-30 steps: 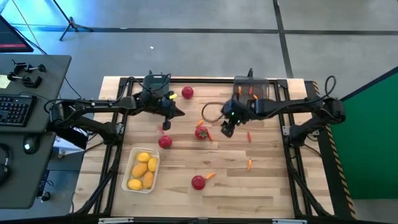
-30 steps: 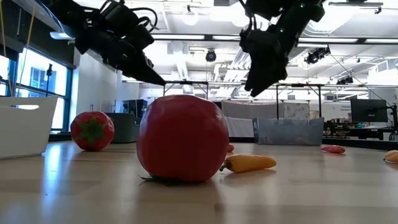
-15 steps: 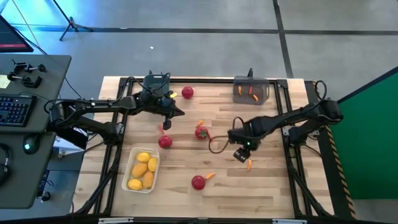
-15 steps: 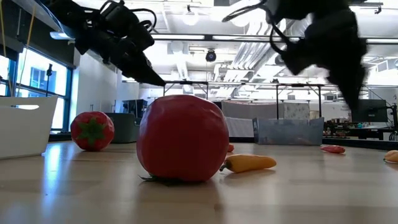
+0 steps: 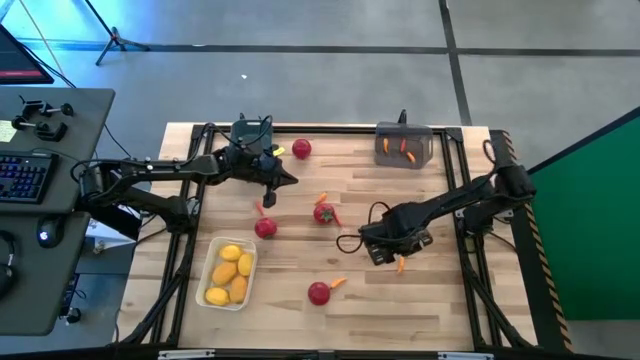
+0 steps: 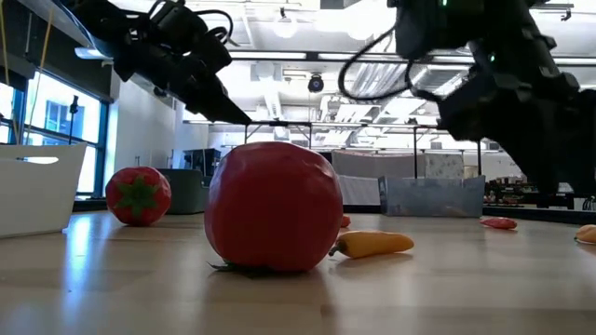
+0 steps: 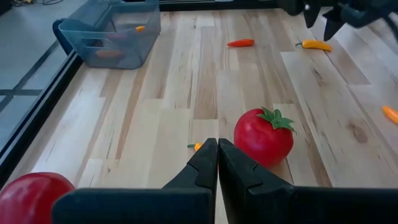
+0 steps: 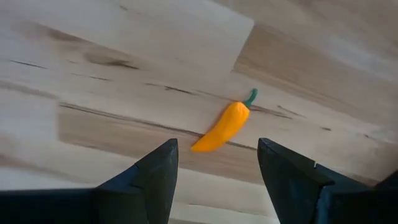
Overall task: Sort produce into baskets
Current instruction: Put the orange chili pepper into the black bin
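My right gripper (image 8: 214, 180) is open and stands low over a small orange pepper (image 8: 224, 127) that lies flat on the wood, one finger on each side of it and clear of it; the high view shows both at the table's right middle (image 5: 400, 263). My left gripper (image 7: 217, 163) is shut and empty, held above the table at the far left (image 5: 272, 185), with a red tomato (image 7: 264, 135) in front of it. Other tomatoes (image 5: 318, 293) (image 5: 265, 228) (image 5: 301, 148) and peppers (image 5: 338, 282) lie loose on the table.
A white tray (image 5: 212, 262) with several lemons sits near left. A smoky grey bin (image 5: 404, 145) holding peppers stands at the far edge. A dark bin (image 5: 250, 130) sits at the far left under my left arm. Bare wood lies at the near right.
My right gripper has gone from the table's far middle toward the near edge and a little right, coming down over the orange pepper. My left gripper has kept still.
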Tool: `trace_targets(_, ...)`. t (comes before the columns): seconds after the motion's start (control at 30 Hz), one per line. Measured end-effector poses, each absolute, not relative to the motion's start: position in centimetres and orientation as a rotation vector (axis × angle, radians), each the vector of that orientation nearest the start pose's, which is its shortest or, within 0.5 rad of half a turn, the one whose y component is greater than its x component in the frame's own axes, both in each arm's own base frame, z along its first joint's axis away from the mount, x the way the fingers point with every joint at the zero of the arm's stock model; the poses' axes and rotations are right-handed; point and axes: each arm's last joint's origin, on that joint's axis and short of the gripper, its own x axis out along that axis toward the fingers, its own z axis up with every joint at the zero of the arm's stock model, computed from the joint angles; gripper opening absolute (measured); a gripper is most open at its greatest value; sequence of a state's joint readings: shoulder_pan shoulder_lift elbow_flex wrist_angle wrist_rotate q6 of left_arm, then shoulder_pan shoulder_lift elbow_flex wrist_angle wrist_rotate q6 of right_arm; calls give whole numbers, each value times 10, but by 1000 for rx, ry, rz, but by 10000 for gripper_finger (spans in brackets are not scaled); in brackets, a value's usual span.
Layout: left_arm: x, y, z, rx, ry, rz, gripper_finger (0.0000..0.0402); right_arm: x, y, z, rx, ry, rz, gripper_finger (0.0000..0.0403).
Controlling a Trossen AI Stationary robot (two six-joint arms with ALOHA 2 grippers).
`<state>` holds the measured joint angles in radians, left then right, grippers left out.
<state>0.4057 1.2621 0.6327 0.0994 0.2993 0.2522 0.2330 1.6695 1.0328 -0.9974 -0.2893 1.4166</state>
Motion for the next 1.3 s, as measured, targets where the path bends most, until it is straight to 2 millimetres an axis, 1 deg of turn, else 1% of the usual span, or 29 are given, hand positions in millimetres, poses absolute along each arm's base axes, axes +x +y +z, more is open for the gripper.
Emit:
trace_targets(0.13, 238, 93, 211, 56, 506, 42, 0, 266, 75, 160, 1051, 1670, -860, 197)
trace_targets(0.4, 238, 93, 211, 64, 503, 41, 0, 268, 77, 143, 1006, 1709, -904, 137)
trace_targets(0.57, 238, 93, 211, 62, 503, 41, 0, 269, 76, 140, 959, 1717, -882, 122)
trace_targets(0.67, 238, 93, 211, 59, 503, 42, 0, 270, 75, 140, 943, 1724, -851, 116)
trace_targets(0.73, 238, 93, 211, 59, 503, 42, 0, 270, 75, 139, 919, 1734, -816, 105)
trace_targets(0.83, 238, 93, 211, 59, 503, 42, 0, 270, 74, 139, 893, 1743, -780, 72)
trace_targets(0.97, 238, 93, 211, 51, 503, 44, 0, 270, 73, 139, 833, 1741, -738, 12)
trace_targets(1.0, 238, 93, 211, 51, 504, 44, 0, 270, 73, 140, 816, 1738, -724, 8)
trace_targets(1.07, 238, 93, 211, 50, 504, 44, 0, 271, 70, 142, 800, 1731, -697, 14)
trace_targets(1.13, 238, 93, 211, 50, 504, 44, 0, 271, 65, 149, 790, 1702, -672, 16)
trace_targets(1.23, 238, 93, 211, 51, 504, 44, 0, 270, 52, 166, 757, 1601, -664, 5)
trace_targets(1.3, 238, 93, 211, 58, 504, 42, 0, 268, 38, 180, 727, 1520, -670, 4)
